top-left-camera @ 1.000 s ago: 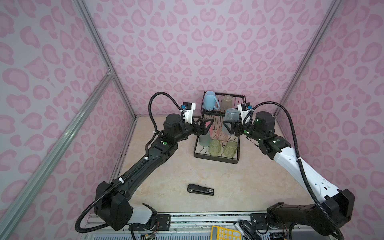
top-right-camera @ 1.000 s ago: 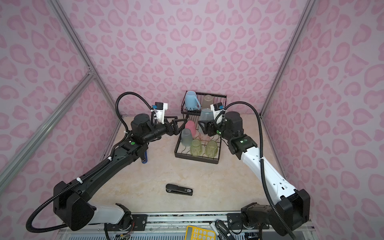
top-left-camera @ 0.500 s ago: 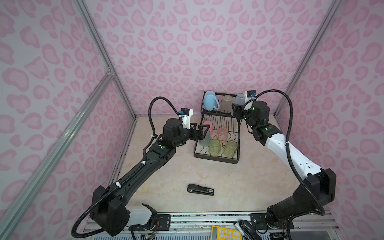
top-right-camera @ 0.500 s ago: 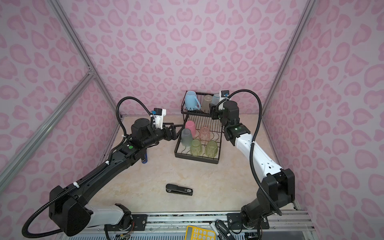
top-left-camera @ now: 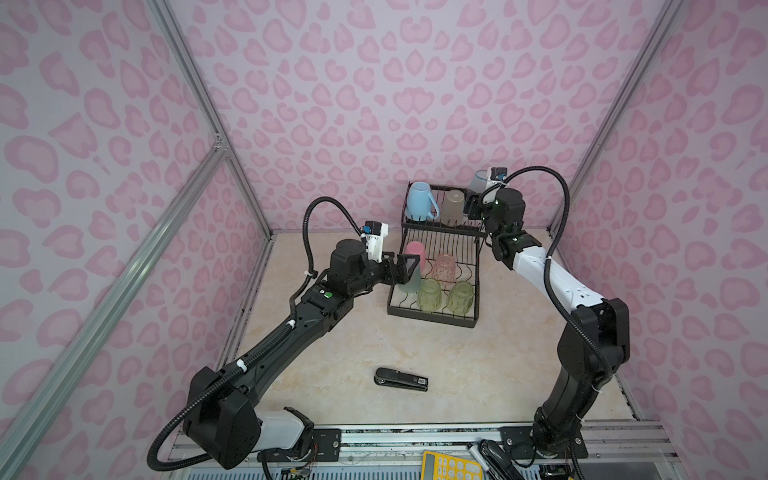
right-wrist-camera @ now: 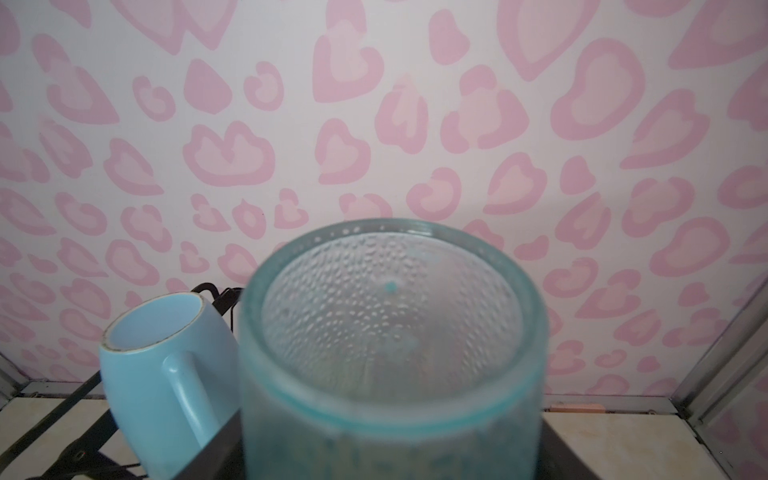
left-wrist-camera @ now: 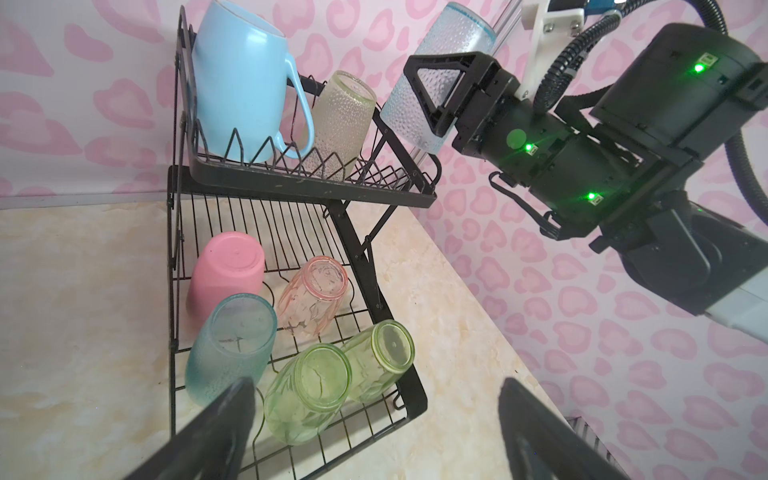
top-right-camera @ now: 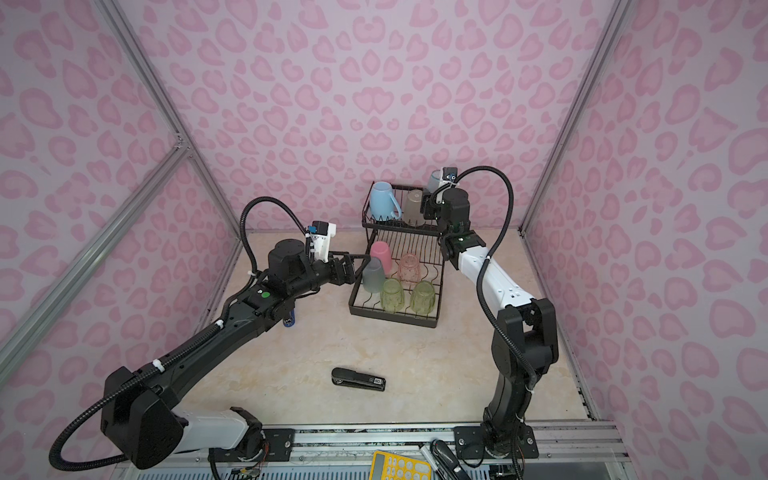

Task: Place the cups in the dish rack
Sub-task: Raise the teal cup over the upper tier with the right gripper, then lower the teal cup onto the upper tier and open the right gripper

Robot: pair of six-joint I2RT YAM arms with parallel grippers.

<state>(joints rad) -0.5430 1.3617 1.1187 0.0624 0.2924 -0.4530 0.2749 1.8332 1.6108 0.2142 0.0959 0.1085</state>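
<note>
The black wire dish rack [top-left-camera: 432, 322] stands at the back. On its raised shelf [left-wrist-camera: 316, 195] lean a light-blue mug [top-left-camera: 419, 201] and a pale dimpled cup [top-left-camera: 454, 205]. My right gripper [left-wrist-camera: 428, 99] is shut on a frosted blue-grey cup [top-left-camera: 478, 182], bottom up and tilted, just above the shelf's right end; this cup [right-wrist-camera: 390, 332] fills the right wrist view. The lower tray holds a pink tumbler [top-left-camera: 415, 251], a pinkish ribbed cup [top-left-camera: 446, 266], a frosted blue-grey cup [top-right-camera: 372, 274] and two clear green cups [top-left-camera: 430, 293] [top-left-camera: 460, 295]. My left gripper [top-left-camera: 405, 266] is open and empty at the tray's left edge.
A black stapler [top-left-camera: 401, 379] lies on the table in front of the rack. A blue stapler [top-right-camera: 289, 319] shows under my left forearm. A yellow calculator [top-left-camera: 451, 467] sits on the front rail. Pink patterned walls close in behind and beside the rack.
My right arm has carried the frosted cup back from over the lower tray to the raised shelf's right end. My left gripper has sunk a little beside the tray, still open.
</note>
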